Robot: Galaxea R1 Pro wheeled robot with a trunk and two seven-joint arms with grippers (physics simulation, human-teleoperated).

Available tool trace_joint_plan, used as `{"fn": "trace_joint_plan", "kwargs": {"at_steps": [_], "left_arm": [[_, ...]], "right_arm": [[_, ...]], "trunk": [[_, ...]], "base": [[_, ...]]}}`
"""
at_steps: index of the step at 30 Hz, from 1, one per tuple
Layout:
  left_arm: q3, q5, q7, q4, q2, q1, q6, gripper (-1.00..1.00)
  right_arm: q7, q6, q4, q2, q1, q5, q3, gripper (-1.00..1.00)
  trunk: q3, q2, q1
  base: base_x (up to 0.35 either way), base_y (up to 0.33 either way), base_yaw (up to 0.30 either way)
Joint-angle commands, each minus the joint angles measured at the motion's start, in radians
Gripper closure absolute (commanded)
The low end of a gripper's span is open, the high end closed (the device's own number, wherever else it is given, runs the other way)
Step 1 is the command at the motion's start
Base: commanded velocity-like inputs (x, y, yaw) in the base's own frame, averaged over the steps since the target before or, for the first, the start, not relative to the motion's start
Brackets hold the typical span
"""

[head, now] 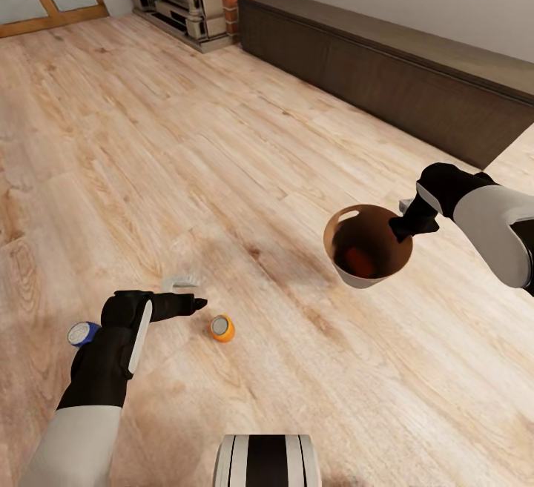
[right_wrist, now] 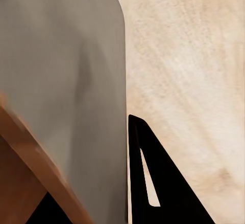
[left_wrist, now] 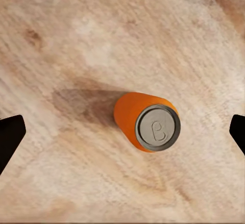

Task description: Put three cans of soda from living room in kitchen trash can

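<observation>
Orange can (left_wrist: pixel 148 121) upright on floor (head: pixel 245 138), framed between spread left claw (head: pixel 194 302) tips, ready for pinching. Blue can (head: pixel 82 333) beside left arm. Bin (head: pixel 368 245) pinched at rim by right claw (head: pixel 404 230), held aloft, another orange can (head: pixel 359 259) inside.

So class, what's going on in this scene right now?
A two-armed robot is collecting soda cans on a wooden floor. Its right gripper holds the bin by the rim, raised off the floor, with something orange already inside. The left gripper is open and hovers over an orange can standing on the floor, not yet gripping it. A blue can stands on the floor beside the left arm. A long dark cabinet runs along the wall behind.
</observation>
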Motion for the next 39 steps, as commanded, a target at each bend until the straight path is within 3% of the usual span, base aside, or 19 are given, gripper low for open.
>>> {"fn": "trace_joint_plan", "kwargs": {"at_steps": [1, 11, 23, 34, 39], "left_arm": [[-0.001, -0.002, 0.0, 0.002, 0.0, 0.0, 0.0, -1.0], [0.0, 0.003, -0.003, -0.002, 0.002, -0.001, 0.0, -1.0], [-0.003, 0.003, -0.006, -0.001, 0.002, -0.001, 0.0, -1.0], [-0.003, 0.004, 0.0, -0.001, -0.001, 0.0, 0.0, -1.0], [-0.007, 0.004, 0.0, 0.0, -0.002, 0.002, 0.0, -1.0]], "right_arm": [[0.004, 0.002, 0.0, 0.001, 0.0, -0.011, -0.007, 1.0], [0.004, 0.002, 0.0, 0.002, -0.001, -0.011, -0.007, 1.0], [0.004, 0.002, -0.001, -0.001, -0.002, -0.011, -0.007, 1.0], [0.004, 0.002, 0.0, -0.008, -0.003, -0.011, -0.009, 1.0], [0.004, 0.002, 0.001, -0.009, -0.009, -0.011, 0.012, 1.0]], "trunk": [[-0.001, 0.0, 0.0], [-0.011, 0.0, 0.0], [-0.025, 0.0, 0.0], [-0.034, 0.0, 0.0], [-0.038, 0.0, 0.0]], "base": [[-0.093, -0.121, 0.0], [-0.012, -0.097, 0.0], [0.235, -0.038, 0.0], [0.028, -0.006, 0.0], [0.0, 0.0, 0.0]]}}
